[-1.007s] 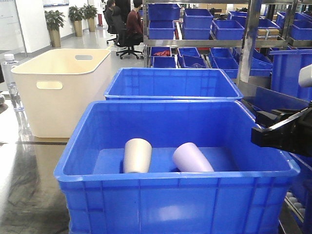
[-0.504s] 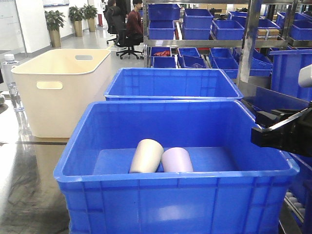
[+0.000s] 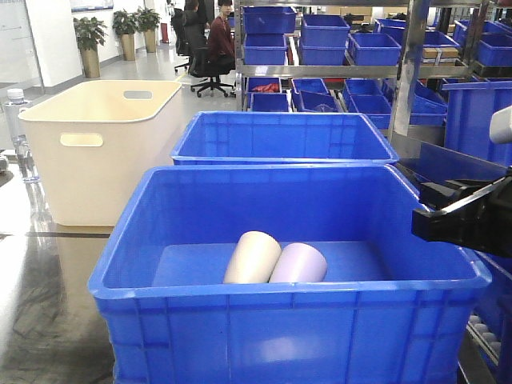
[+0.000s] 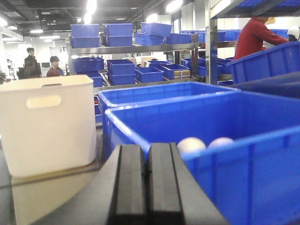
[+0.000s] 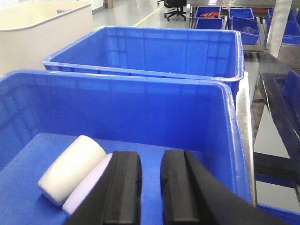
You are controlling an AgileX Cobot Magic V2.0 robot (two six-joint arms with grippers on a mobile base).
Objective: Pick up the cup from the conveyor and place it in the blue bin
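So from my seat the near blue bin (image 3: 288, 320) has two cups lying on their sides on its floor, touching each other: a beige cup (image 3: 253, 258) on the left and a lilac cup (image 3: 298, 264) right beside it, both around the middle of the floor, nearer the front wall. On the right wrist cam my right gripper (image 5: 150, 187) hangs over the bin interior, just right of the cups, with a narrow gap between its black pads and nothing in there. The left gripper (image 4: 146, 180) sits outside the bin's left wall, pads pressed together, also holding nothing; I can just see the two cup tops over the rim there. Behind the near bin there's a second blue bin (image 3: 284, 138), wall to wall with it, and a cream tub (image 3: 100, 148) off to the left. Shelves (image 3: 352, 70) of small blue crates stand at the back. The conveyor isn't in any of my views.
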